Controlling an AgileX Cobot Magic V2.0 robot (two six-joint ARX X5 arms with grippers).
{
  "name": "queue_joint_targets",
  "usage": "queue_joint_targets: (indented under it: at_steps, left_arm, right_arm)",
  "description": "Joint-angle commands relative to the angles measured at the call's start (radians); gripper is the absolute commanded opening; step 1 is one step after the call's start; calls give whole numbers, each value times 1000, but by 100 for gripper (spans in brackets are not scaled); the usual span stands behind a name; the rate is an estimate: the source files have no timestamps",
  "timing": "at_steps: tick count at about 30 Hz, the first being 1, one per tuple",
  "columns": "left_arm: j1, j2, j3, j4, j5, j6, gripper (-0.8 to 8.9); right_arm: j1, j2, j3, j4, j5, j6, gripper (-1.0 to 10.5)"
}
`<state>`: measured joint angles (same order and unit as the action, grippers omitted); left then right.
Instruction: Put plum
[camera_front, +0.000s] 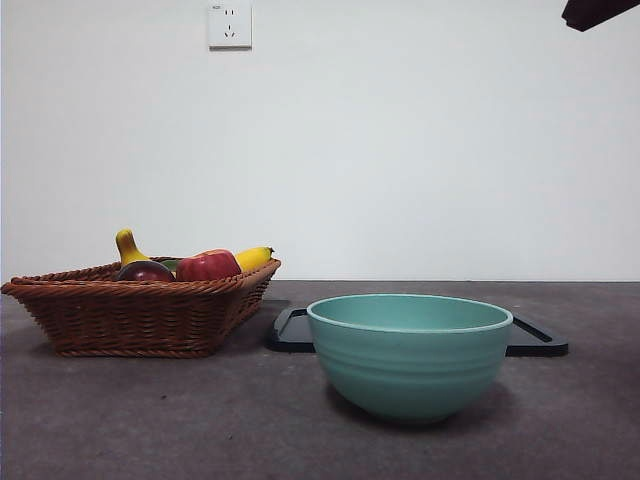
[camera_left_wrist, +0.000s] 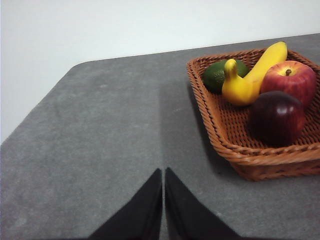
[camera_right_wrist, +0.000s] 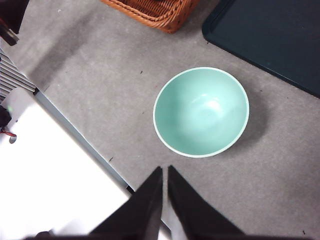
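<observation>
The plum (camera_left_wrist: 278, 118), dark maroon and glossy, lies in the wicker basket (camera_left_wrist: 235, 145) beside a red apple (camera_left_wrist: 290, 80); in the front view the plum (camera_front: 145, 271) peeks over the basket rim (camera_front: 130, 290) at the left. My left gripper (camera_left_wrist: 163, 175) is shut and empty above the bare table, apart from the basket. My right gripper (camera_right_wrist: 164, 172) is shut and empty, high above the table near the empty green bowl (camera_right_wrist: 201, 112). A black arm tip (camera_front: 597, 12) shows at the top right of the front view.
The basket also holds a banana (camera_left_wrist: 252, 75) and a green fruit (camera_left_wrist: 217, 75). The green bowl (camera_front: 409, 350) stands near the front middle. A black tray (camera_front: 535, 338) lies behind it. The table edge (camera_right_wrist: 80, 135) shows in the right wrist view.
</observation>
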<state>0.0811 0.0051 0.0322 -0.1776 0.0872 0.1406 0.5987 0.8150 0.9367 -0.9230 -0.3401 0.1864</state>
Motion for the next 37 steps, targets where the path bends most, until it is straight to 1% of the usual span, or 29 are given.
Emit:
queue_joint_targets:
  at_steps: [1,31,34,37]
  left_arm:
    - [3,-2,-21,-8,2,-11,7]
    - [3,-2,-21,-8,2,-19,7]
    - [3,-2,-21,-8,2,-19,7]
    - [3,-2,-21,-8,2,-19,7]
  right_arm:
    - [8,6,18,10,0,-11,7]
    - [8,5,18,9,0,-11,7]
    - [-11,-4,18,11,13,-75,7]
    - [-69,-32,17,50,50,-127,7]
